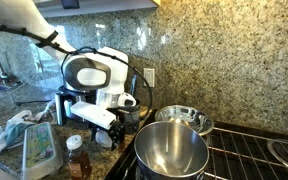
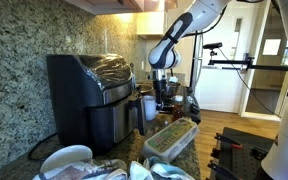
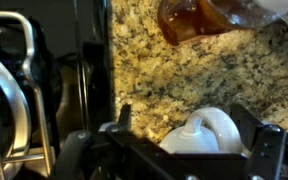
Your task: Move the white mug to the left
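Note:
The white mug (image 3: 212,138) shows in the wrist view, at the bottom, with its loop handle toward the camera, standing on the speckled granite counter. My gripper (image 3: 194,128) is low over it with one finger on each side. There is a gap on the left side, so the jaws look open around the mug. In both exterior views the gripper (image 1: 108,122) (image 2: 164,96) is down at the counter by the black appliances. The honey bottle (image 3: 199,20) lies just beyond the mug.
A large steel pot (image 1: 172,150) and a steel pan (image 1: 185,119) stand on the stove beside the gripper. A honey bottle (image 1: 76,158) and a lidded plastic container (image 1: 39,150) sit on the counter. A black air fryer (image 2: 94,95) stands against the granite wall.

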{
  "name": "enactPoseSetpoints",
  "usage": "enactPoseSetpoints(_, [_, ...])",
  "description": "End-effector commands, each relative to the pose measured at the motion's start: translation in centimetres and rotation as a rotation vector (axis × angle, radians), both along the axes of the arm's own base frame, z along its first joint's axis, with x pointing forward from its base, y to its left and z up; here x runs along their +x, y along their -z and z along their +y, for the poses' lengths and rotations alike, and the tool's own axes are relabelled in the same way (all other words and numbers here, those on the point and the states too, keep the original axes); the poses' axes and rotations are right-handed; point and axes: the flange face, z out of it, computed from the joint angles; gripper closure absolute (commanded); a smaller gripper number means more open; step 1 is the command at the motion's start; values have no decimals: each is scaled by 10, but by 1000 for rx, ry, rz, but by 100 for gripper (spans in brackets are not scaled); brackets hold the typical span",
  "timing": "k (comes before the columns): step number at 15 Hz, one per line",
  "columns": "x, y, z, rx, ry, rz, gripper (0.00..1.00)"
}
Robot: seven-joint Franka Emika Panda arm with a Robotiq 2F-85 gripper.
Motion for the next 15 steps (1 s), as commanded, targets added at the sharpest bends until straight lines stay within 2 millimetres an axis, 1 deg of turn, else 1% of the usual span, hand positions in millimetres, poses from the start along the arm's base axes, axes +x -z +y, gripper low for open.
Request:
enactPoseSetpoints(1, [2,-11,9,23,-43,7,0])
enactPoseSetpoints(4, [-1,-11,14,26,-61,7,0])
enactPoseSetpoints(12, [-7,-23,20,10,-63,-11,1])
enactPoseSetpoints(13, [-8,-24,21,11,-65,-13,13])
enactPoseSetpoints(15, [-9,-27,22,11,-72,-18,30])
